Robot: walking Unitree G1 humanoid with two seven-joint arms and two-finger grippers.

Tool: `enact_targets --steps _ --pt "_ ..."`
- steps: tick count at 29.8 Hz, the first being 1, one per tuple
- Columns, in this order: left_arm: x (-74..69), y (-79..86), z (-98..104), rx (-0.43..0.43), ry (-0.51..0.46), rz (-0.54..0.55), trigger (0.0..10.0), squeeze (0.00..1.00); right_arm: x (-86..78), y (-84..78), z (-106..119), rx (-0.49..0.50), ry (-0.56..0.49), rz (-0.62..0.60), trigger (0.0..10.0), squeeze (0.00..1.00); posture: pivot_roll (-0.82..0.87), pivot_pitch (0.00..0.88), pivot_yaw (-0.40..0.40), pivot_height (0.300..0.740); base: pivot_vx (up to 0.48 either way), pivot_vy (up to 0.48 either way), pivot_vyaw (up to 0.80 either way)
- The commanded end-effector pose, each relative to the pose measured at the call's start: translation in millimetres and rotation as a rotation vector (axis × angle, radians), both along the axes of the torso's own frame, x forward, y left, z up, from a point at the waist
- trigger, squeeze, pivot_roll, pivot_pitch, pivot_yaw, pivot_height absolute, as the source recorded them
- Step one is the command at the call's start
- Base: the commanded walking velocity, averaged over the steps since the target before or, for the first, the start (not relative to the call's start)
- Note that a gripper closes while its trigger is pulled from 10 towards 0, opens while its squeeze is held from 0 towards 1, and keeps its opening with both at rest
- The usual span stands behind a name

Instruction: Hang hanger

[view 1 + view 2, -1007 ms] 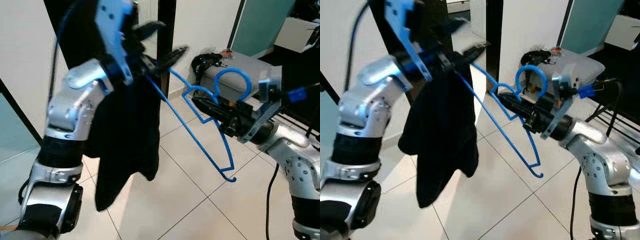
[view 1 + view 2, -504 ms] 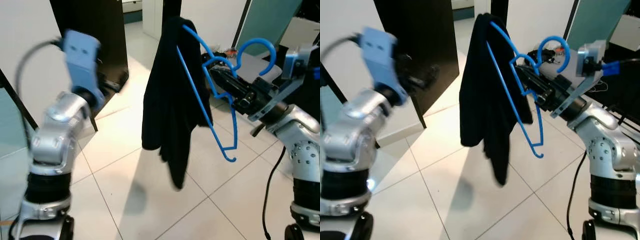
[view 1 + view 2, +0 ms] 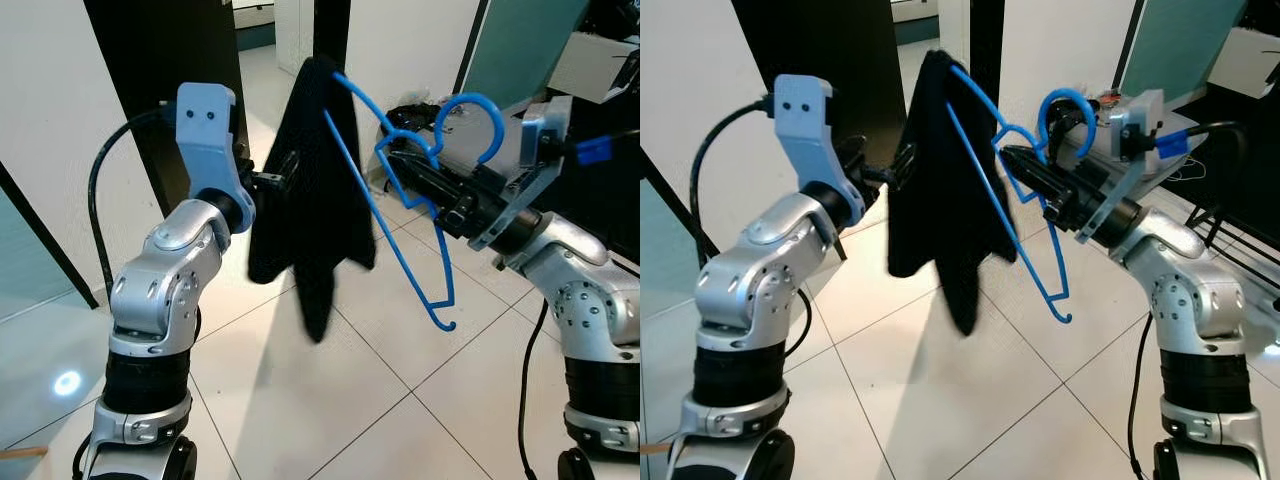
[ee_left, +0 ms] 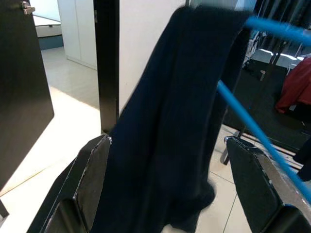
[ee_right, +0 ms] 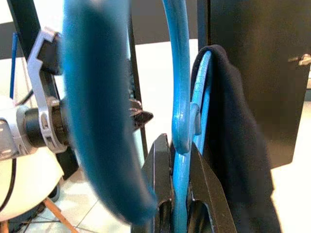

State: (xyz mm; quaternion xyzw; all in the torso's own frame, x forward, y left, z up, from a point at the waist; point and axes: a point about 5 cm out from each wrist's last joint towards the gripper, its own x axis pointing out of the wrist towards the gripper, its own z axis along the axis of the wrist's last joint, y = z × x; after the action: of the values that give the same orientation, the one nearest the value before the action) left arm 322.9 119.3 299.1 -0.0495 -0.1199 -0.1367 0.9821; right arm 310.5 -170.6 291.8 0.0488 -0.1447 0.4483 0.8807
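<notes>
The blue hanger [image 3: 400, 190] is clamped by the right claw [image 3: 400, 172]. The dark garment [image 3: 315, 200] is draped over its far end. The left claw [image 3: 902, 165] is spread wide beside the garment, nothing held.

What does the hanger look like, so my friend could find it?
Look between the robot's two silver arms, above the white tiled floor. The right claw pinches a thin blue plastic hanger near its curled hook. It is the only bright blue wiry thing, with a dark garment draped over one end.
</notes>
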Motion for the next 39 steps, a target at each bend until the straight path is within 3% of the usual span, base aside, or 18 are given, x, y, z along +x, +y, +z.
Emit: enact_targets --steps 1,12,16,17,18,24,27,28,31,32,33,35,36,39 --pt "-1.6 2.3 0.1 0.006 -0.002 0.029 10.0 0.00 -5.7 4.1 8.8 0.008 -0.061 0.034 10.0 0.00 0.02 0.091 -0.010 0.740 0.000 0.000 0.00" --pt "2.8 7.4 -6.3 0.077 0.008 0.140 10.0 0.00 -30.6 25.6 11.1 -0.068 -0.087 0.228 10.0 0.00 0.00 0.079 -0.008 0.740 0.000 0.000 0.00" --pt "3.3 12.3 -5.8 0.124 -0.009 0.197 10.0 0.00 -33.0 28.0 12.9 -0.070 -0.093 0.241 10.0 0.00 0.00 0.079 -0.006 0.740 0.000 0.000 0.00" --pt "3.3 14.8 -4.7 0.133 -0.017 0.213 3.8 0.00 -33.2 27.8 13.6 -0.070 -0.095 0.240 10.0 0.00 0.00 0.079 -0.006 0.740 0.000 0.000 0.00" --pt "3.2 19.1 -3.0 0.156 -0.029 0.246 0.0 0.00 -33.4 27.0 14.3 -0.071 -0.096 0.237 10.0 0.00 0.00 0.081 -0.006 0.740 0.000 0.000 0.00" --pt "1.5 43.2 8.2 0.241 -0.080 0.373 0.0 0.00 -31.6 19.7 15.7 -0.076 -0.092 0.199 10.0 0.00 0.00 0.089 -0.009 0.740 0.000 0.000 0.00" --pt "0.5 43.4 8.7 0.250 -0.074 0.358 0.0 0.00 -30.1 17.0 15.3 -0.081 -0.087 0.177 10.0 0.00 0.01 0.090 -0.010 0.740 0.000 0.000 0.00" --pt "0.0 41.5 8.0 0.254 -0.071 0.343 1.2 0.00 -29.1 16.0 15.2 -0.080 -0.086 0.168 10.0 0.00 0.01 0.090 -0.010 0.740 0.000 0.000 0.00" --pt "-0.3 40.1 7.5 0.257 -0.070 0.333 1.2 0.00 -28.7 15.3 15.1 -0.079 -0.084 0.163 10.0 0.00 0.01 0.090 -0.010 0.740 0.000 0.000 0.00" --pt "-0.5 37.0 5.9 0.262 -0.063 0.313 3.2 0.00 -27.7 14.7 14.7 -0.082 -0.082 0.154 10.0 0.00 0.01 0.091 -0.009 0.740 0.000 0.000 0.00" --pt "-0.6 31.1 4.1 0.263 -0.057 0.272 6.5 0.00 -26.5 13.7 14.0 -0.084 -0.079 0.143 10.0 0.00 0.01 0.092 -0.010 0.740 0.000 0.000 0.00" --pt "-0.7 27.2 3.0 0.264 -0.054 0.245 6.5 0.00 -25.7 13.1 13.5 -0.087 -0.077 0.136 10.0 0.00 0.01 0.092 -0.010 0.740 0.000 0.000 0.00" --pt "-0.7 23.0 2.4 0.251 -0.049 0.212 9.2 0.00 -24.9 12.3 13.1 -0.089 -0.075 0.127 10.0 0.00 0.01 0.092 -0.009 0.740 0.000 0.000 0.00" --pt "0.0 14.0 1.8 0.225 -0.046 0.139 10.0 0.00 -24.0 11.4 13.0 -0.088 -0.075 0.115 10.0 0.00 0.01 0.093 -0.007 0.740 0.000 0.000 0.00"
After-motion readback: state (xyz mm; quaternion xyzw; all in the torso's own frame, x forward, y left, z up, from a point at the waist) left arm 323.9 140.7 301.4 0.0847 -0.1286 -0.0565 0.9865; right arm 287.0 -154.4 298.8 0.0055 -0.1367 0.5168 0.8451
